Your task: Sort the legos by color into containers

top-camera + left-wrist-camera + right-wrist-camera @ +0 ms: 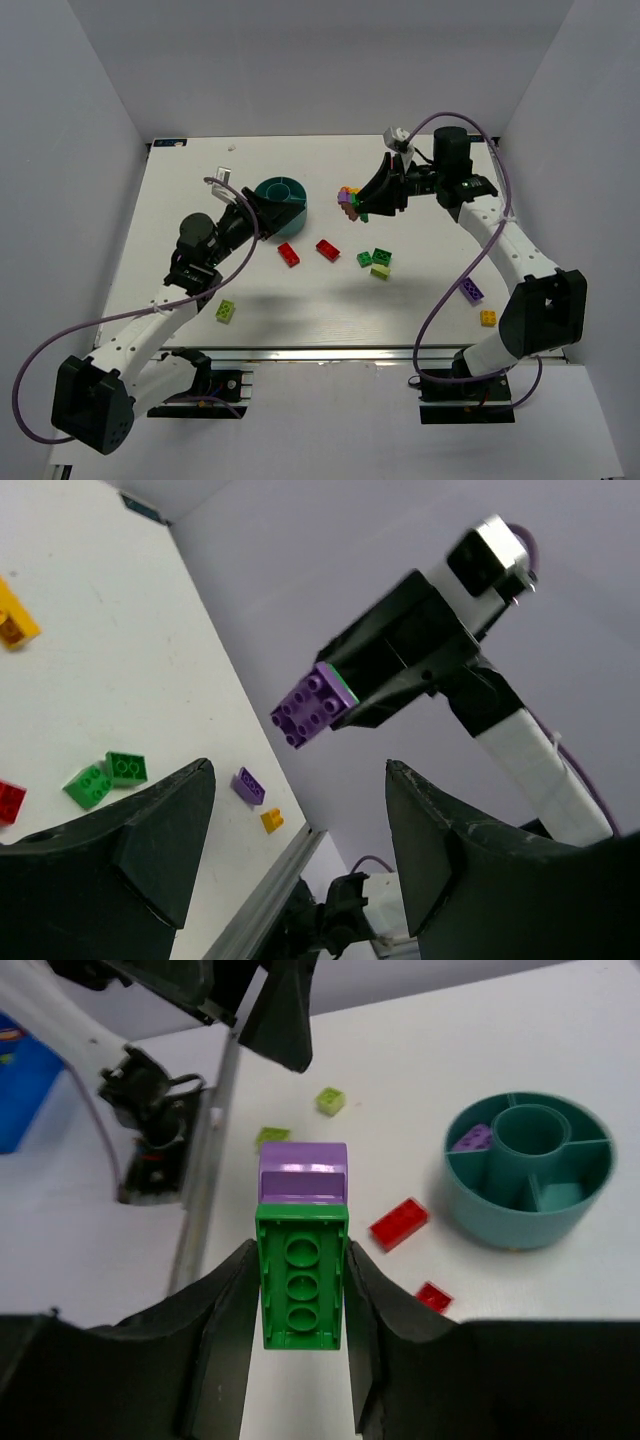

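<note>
While purple and green sit locked together, neither colour can be binned. Judged step: split the pair between the two claws.

Top view. Right claw (362, 203): raised over the bench (300, 160), right of the bowl (282, 205), carrying the joined pair. Left claw (262, 208): at the bowl's near-left side, gap not readable here. Loose on the bench: two red bricks (288, 254), a green cluster (376, 262), two lime bricks (226, 311).

Left wrist view. Left claw (298, 768): jaws wide apart, empty, touching nothing. Purple brick (312, 708): in the air beyond the gap, held out by the right claw (350, 690), studs facing this claw. To do it well, the left pads should land on purple only, square to its sides, then pull straight off along the studs with no twist.

Right wrist view. Right claw (300, 1260): part closed, clamped on the long sides of the green brick (300, 1295). Purple brick (303, 1172): seated on the green one's far end, clear of the fingers (225, 1330). A firm hold on green is wanted during the pull. Bowl (560, 1215): one purple piece (470, 1140) lies in a compartment, the likely home for this one.
</note>
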Controlling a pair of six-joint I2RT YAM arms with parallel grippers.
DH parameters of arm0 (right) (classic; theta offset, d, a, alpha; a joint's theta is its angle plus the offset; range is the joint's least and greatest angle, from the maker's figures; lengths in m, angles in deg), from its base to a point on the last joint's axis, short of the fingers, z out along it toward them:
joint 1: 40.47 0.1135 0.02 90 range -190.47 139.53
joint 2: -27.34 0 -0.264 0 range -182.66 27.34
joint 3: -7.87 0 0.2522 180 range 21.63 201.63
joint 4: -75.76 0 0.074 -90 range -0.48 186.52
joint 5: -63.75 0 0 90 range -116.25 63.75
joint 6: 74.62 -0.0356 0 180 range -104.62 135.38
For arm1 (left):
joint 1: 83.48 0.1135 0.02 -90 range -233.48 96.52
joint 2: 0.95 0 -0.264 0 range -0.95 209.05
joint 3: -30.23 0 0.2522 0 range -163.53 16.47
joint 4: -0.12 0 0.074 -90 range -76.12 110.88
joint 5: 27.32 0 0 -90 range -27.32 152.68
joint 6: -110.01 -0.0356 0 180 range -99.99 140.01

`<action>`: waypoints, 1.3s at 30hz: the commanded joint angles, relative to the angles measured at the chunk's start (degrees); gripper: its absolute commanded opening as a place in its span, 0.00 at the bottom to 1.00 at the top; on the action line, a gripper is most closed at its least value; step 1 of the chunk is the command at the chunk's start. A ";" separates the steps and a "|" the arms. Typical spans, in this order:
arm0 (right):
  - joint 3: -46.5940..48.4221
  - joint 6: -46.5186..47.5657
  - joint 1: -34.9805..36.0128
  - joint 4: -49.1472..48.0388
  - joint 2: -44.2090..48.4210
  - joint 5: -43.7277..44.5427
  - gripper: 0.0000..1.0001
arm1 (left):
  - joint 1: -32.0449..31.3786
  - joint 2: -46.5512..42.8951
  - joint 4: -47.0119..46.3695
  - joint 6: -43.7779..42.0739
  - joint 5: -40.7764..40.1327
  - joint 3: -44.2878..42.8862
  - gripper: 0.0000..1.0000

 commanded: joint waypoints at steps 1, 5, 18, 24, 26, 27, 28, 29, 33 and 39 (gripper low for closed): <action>-6.30 -44.21 0.54 -38.90 1.50 -7.22 0.00 | -4.23 -1.70 -9.50 -8.60 -2.28 -0.60 0.78; -9.32 -73.86 0.98 -67.34 -1.47 -6.26 0.00 | -6.35 -0.92 -9.18 -16.43 -2.89 -1.56 0.78; -10.37 -87.71 3.09 -78.37 -2.97 -3.88 0.00 | -8.20 5.67 -10.84 -19.17 -0.17 -4.64 0.77; -10.64 -86.40 4.05 -77.58 -3.50 -3.44 0.00 | -8.28 7.17 -16.03 -16.98 2.20 -5.08 0.77; -10.55 -86.04 4.14 -77.41 -3.94 -3.35 0.00 | -8.28 7.44 -17.87 -15.84 3.08 -4.82 0.77; -10.37 -85.61 4.14 -77.14 -4.29 -3.35 0.00 | -8.37 7.61 -19.27 -15.40 3.34 -4.65 0.77; -10.29 -85.60 4.23 -76.97 -4.38 -3.27 0.00 | -8.37 7.70 -19.89 -14.96 3.61 -4.47 0.77; -10.11 -85.43 4.23 -76.88 -4.55 -3.18 0.00 | -8.37 7.96 -20.51 -14.17 3.70 -4.30 0.77; -9.93 -84.37 4.93 -76.09 -5.08 -3.00 0.00 | -8.55 8.75 -23.23 -12.32 4.05 -3.68 0.76; -9.32 -83.67 5.81 -75.56 -5.61 -2.83 0.00 | -9.07 10.42 -25.26 -10.65 4.40 -3.41 0.74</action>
